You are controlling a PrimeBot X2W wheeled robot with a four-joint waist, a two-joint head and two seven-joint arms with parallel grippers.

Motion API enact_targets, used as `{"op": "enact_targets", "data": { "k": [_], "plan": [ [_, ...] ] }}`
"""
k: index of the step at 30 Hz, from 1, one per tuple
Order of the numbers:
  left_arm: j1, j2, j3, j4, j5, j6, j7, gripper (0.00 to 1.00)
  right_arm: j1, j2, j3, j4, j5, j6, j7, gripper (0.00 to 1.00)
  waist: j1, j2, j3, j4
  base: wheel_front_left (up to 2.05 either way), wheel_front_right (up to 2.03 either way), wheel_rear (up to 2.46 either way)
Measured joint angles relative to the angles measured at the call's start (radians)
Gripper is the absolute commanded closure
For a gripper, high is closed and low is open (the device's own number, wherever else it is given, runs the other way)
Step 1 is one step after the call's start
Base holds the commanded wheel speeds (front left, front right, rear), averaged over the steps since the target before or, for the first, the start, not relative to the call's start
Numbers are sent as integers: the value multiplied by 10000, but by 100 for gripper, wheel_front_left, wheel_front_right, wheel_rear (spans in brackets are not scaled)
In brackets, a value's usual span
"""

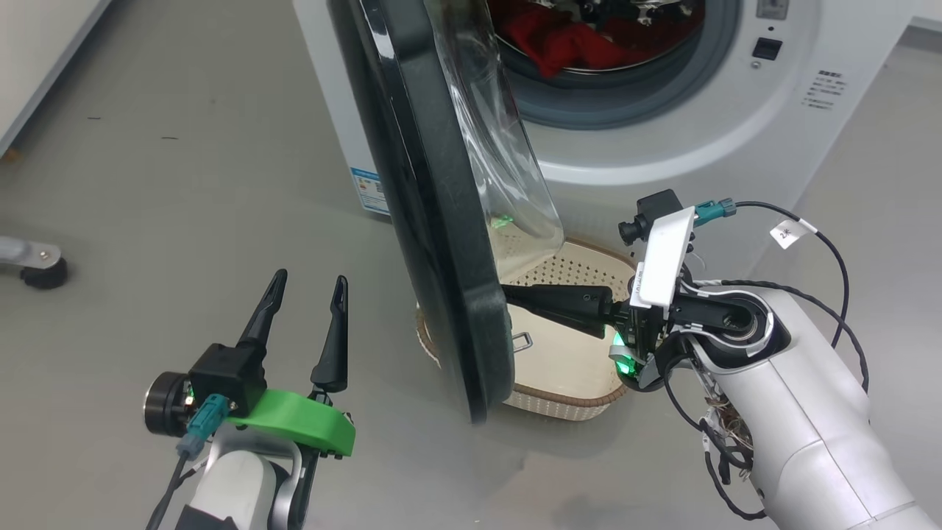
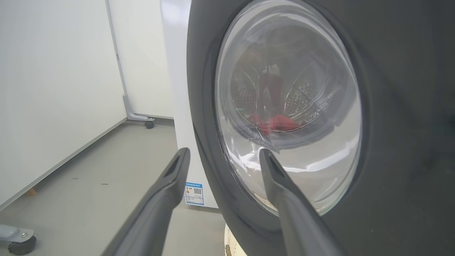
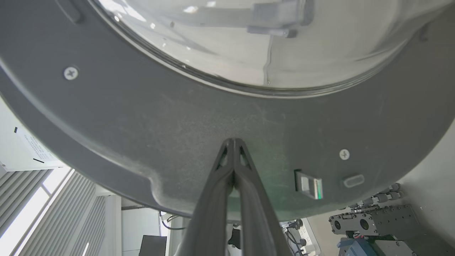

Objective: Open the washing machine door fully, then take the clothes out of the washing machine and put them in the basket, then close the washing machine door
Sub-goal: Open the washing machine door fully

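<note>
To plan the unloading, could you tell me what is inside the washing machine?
Red clothes lie in the steel drum; the open washing machine door covers the drum's left side, so anything there is hidden.

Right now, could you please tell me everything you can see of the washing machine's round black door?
The large round door with its glossy black outer rim stands partly open, turned edge-on toward the head camera. A bulging clear glass bowl fills its centre; the inner face is matte dark grey plastic with screws. The right hand's shut fingertips seem to press on that inner rim.
</note>
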Motion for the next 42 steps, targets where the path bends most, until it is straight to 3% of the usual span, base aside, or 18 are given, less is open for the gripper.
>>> {"op": "enact_targets", "data": {
  "k": [23,30,39,42],
  "plan": [
    [451,21,232,-6,33,79,0,0,387,27,1058,-456,642,0,-853,100,0,0,-429,1211,0,0,0],
    [529,31,433,-82,63,123,0,0,625,35,825,-633,888,0,-1329,100,0,0,-410,1052,0,0,0],
    [659,31,579,-130,63,125,0,0,1313,42,-441,-1162,953,0,-2548,100,0,0,-391,665,0,0,0],
    [723,31,608,-130,63,125,0,0,1618,25,-894,-1419,755,0,-3060,12,0,0,-381,520,0,0,0]
  ]
}}
